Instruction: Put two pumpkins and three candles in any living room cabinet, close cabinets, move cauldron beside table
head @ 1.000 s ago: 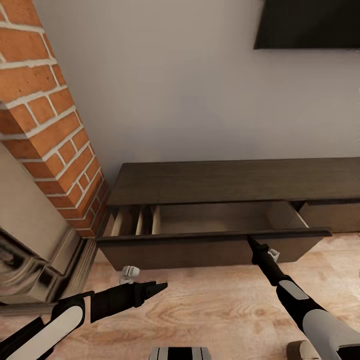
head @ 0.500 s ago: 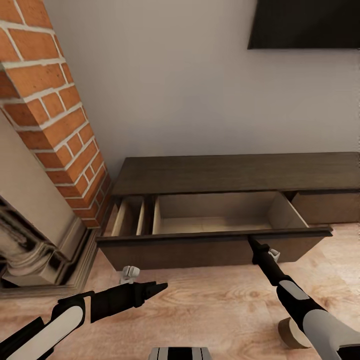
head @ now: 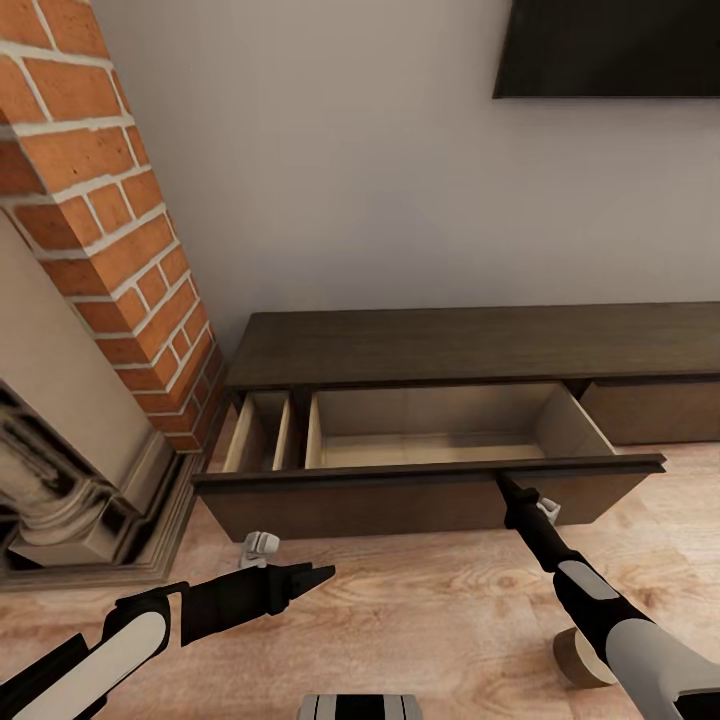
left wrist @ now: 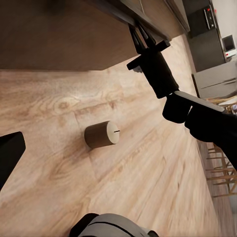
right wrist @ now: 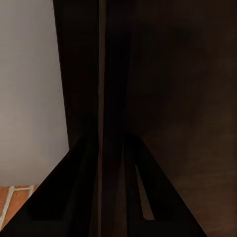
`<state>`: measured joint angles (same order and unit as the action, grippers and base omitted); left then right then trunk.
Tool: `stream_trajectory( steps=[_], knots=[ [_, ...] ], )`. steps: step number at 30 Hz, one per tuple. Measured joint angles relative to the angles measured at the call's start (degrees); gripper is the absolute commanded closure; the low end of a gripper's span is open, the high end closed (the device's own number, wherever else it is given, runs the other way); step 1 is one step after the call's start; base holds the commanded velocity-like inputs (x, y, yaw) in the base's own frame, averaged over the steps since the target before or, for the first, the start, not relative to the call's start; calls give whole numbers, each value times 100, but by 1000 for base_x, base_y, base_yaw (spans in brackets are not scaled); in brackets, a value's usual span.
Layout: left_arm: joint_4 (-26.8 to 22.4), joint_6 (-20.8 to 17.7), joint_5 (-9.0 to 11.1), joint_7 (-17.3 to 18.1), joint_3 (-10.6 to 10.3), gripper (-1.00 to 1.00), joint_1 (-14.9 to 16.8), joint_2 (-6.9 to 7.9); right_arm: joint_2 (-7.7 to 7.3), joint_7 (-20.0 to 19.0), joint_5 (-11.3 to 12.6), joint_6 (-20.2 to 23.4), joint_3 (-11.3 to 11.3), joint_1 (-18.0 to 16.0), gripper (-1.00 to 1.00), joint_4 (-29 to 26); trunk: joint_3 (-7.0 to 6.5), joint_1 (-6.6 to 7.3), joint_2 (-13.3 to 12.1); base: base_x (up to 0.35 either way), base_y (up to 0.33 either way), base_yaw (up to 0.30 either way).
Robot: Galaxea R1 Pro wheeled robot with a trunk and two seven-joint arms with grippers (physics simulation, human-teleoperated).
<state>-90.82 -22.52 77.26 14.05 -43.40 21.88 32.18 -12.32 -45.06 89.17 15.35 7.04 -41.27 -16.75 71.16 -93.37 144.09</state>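
Dark brown wood runs the length of the long low cabinet (head: 470, 345) before us, and its wide drawer (head: 430, 490) stands pulled well out, pale inside and, as far as we can see, with nothing in it. Our right gripper (head: 500, 482) is at the top edge of the drawer front, its black fingers pinched close together on that edge in the left wrist view; the right wrist view is too dark to confirm how firmly they hold. The risk we judge greatest is a slip: the front has no handle, so a thin pinch on the lip could lose its hold if the arm pulls at an angle. Our left gripper (head: 318, 575) hangs over the pale wooden floor (head: 420, 620) with nothing in it, fingertips drawn to a point. A short brown cylindrical candle (left wrist: 101, 134) with a cream top stands upright on that floor just beside our right forearm, wick end showing. A second worry is that the arm or the base could nudge it and knock it over, since it stands on its end. Beside the cabinet stands the red brick chimney (head: 90, 200) over a stone-coloured fireplace surround (head: 60, 480).
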Motion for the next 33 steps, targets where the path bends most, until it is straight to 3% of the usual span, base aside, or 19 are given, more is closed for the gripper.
stream_trajectory(
  steps=[1,2,20,33],
  knots=[
    [3,1,1,1,-4,-100,3,-1,6,-11,-64,17,171,1,-100,-9,0,0,0,0,0,0],
    [2,-2,1,2,-3,-100,2,1,5,-6,-73,11,182,3,-100,-6,0,0,0,0,0,0],
    [120,2,1,1,-1,-100,3,-10,6,-12,-65,29,170,0,-100,-9,-1,0,0,-99,0,0],
    [303,4,-7,1,37,-100,3,-18,-2,-18,-65,29,168,0,-100,-10,-288,34,-17,-2,0,0]
  ],
)
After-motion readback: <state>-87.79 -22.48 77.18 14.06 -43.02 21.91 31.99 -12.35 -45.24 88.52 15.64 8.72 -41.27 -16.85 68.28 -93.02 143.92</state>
